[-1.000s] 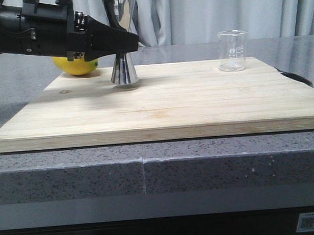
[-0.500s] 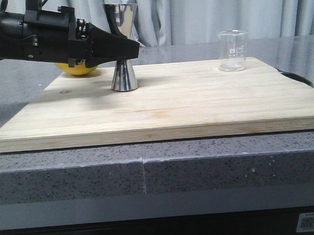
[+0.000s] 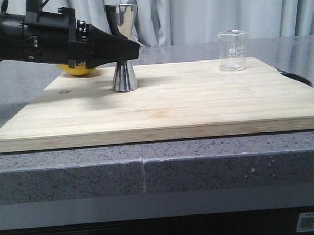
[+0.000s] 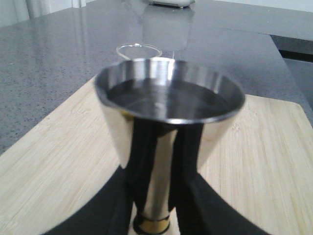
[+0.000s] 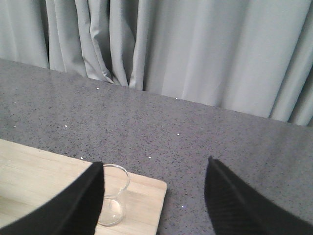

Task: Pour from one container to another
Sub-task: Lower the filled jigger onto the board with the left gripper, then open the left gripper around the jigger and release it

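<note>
Jigger (image 3: 123, 48) upright at upper left of the front frame, foot resting on the cutting board (image 3: 161, 104), dark liquid visible in its top cup. Left gripper (image 3: 123, 47) closed on the jigger's waist, fingers either side of the gold band. Beaker (image 3: 232, 50) at upper right, near the board's far corner, well apart from the jigger, and apparently empty. Right gripper (image 5: 154, 198) hovers off to the side of the beaker, fingers spread, holding nothing. Lemon (image 3: 76, 68) sits behind the left arm on the board. No tilt, no pour yet; essentially everything remains.
</note>
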Available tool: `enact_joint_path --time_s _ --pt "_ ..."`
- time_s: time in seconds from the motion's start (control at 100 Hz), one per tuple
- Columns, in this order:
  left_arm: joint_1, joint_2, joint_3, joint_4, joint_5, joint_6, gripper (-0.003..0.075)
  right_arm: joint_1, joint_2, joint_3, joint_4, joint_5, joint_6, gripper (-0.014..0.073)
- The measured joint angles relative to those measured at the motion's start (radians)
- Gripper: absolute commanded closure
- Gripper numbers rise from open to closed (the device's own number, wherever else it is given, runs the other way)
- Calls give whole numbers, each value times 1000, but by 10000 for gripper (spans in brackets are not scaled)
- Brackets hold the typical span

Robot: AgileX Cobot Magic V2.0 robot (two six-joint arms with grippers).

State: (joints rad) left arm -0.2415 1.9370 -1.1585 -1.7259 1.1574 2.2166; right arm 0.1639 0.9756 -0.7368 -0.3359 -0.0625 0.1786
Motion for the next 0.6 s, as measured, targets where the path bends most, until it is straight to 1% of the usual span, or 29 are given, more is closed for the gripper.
enact_joint_path --time_s 0.6 --pt "0 0 0 8 2 4 546 0 0 0 0 0 0 187"
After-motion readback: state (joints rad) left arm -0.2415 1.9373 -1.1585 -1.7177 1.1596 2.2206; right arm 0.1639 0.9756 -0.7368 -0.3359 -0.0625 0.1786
